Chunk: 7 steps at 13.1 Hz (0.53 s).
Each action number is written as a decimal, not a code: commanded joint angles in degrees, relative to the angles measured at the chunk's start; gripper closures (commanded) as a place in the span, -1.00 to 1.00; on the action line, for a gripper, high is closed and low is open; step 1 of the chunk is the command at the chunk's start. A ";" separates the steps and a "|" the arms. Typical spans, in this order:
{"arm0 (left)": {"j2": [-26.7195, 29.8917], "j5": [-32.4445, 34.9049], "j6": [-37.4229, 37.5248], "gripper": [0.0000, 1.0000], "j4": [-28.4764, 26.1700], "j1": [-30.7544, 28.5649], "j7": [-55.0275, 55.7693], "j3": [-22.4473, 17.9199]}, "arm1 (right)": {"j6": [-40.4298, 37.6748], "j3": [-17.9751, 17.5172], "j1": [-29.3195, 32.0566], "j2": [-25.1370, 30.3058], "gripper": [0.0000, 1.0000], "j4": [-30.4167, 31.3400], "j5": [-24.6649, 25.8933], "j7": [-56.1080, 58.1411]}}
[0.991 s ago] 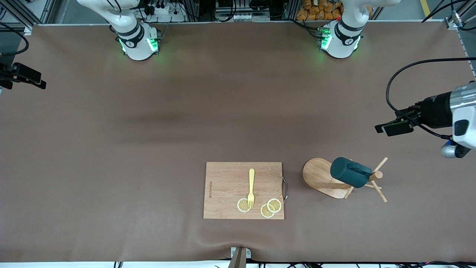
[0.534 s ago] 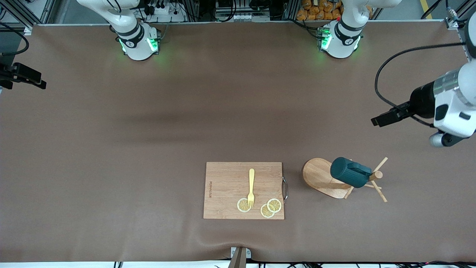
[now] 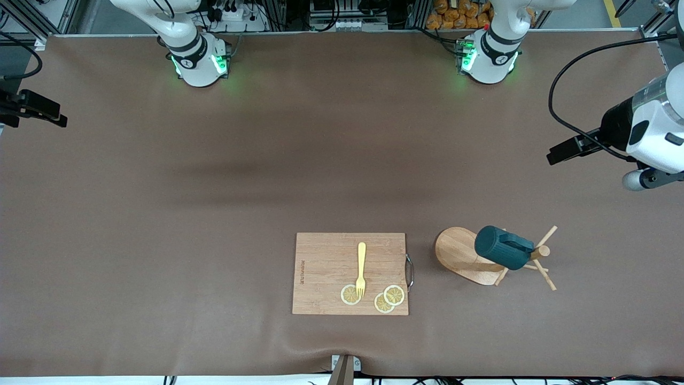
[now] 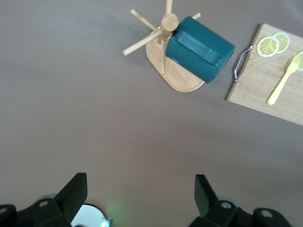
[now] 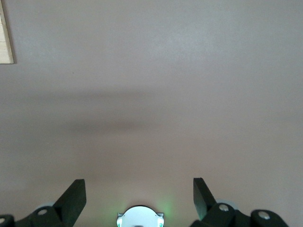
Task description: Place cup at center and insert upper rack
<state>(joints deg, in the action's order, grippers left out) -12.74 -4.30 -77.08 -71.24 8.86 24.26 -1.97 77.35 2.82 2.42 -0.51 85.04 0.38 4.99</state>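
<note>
The upper rack (image 3: 458, 254), a light wooden mug tree with an oval base, stands near the front camera toward the left arm's end of the table. The dark teal cup (image 3: 503, 254) hangs sideways on one of its pegs, over the base. In the left wrist view the cup (image 4: 201, 49) and the upper rack (image 4: 179, 79) lie well ahead of my left gripper (image 4: 140, 187), which is open, empty and high over bare table. My right gripper (image 5: 139, 189) is open and empty too, high over bare table at the right arm's end.
A rectangular wooden cutting board (image 3: 326, 256) lies beside the rack, toward the right arm's end. On it are a yellow fork (image 3: 361, 267) and lemon slices (image 3: 389, 298). Both arm bases (image 3: 197, 59) stand along the table's edge farthest from the front camera.
The left arm's hand has swung toward the robots' side of the table, staying at the left arm's end. The cup, rack and right arm have not moved.
</note>
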 commanded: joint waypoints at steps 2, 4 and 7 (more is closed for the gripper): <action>5.78 6.21 -1.48 -1.00 -7.23 -5.95 -2.98 8.02 | -0.36 -0.18 -0.22 0.95 -1.00 0.56 1.12 -0.42; 9.81 6.93 -5.42 -1.00 -13.46 -7.36 -5.53 8.91 | -0.27 -0.18 -0.22 0.95 -1.00 0.39 1.03 -0.42; 11.86 6.67 -7.47 -1.00 -16.65 -9.81 -7.64 9.70 | -0.27 -0.18 -0.22 0.95 -1.00 0.39 1.03 -0.33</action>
<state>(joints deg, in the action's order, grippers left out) -4.55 1.42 -82.32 -83.07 1.69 18.81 6.06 77.30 2.82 2.41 -0.50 85.04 0.38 4.99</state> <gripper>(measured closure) 0.000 0.000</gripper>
